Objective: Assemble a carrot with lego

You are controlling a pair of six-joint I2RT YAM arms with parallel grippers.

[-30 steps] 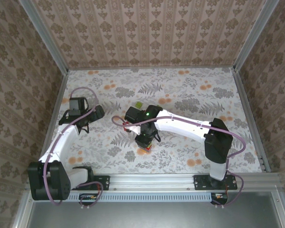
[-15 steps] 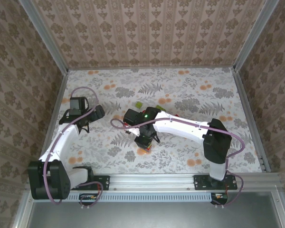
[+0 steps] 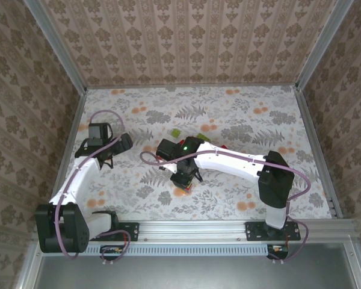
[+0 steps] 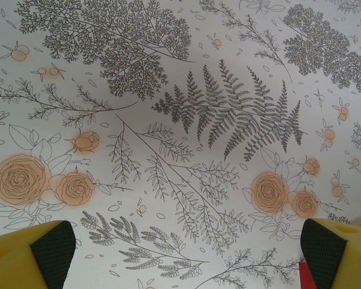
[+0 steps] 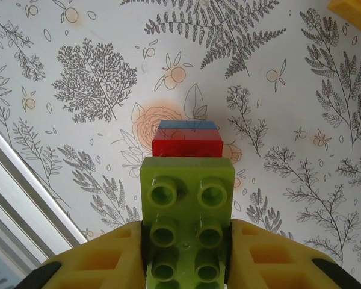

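My right gripper (image 5: 188, 232) is shut on a light green oblong lego brick (image 5: 188, 205), studs facing the camera, its front end sticking out past the fingers. Just beyond that end, a red brick (image 5: 187, 145) sits on a blue one (image 5: 188, 125) on the floral table. From above, the right gripper (image 3: 183, 179) hangs over that small stack (image 3: 182, 191) near the table's front middle. My left gripper (image 4: 186, 253) is open above bare tablecloth, its dark pads (image 4: 51, 253) wide apart; in the top view, the left gripper (image 3: 123, 143) is at the left.
Behind the right arm lie a loose light green brick (image 3: 175, 132) and red bricks (image 3: 203, 138). A yellow brick (image 5: 352, 11) shows at the top right of the right wrist view. A metal rail (image 3: 228, 227) runs along the near edge.
The right gripper has hardly moved with the green brick, staying over the red and blue stack. The left arm has not moved.
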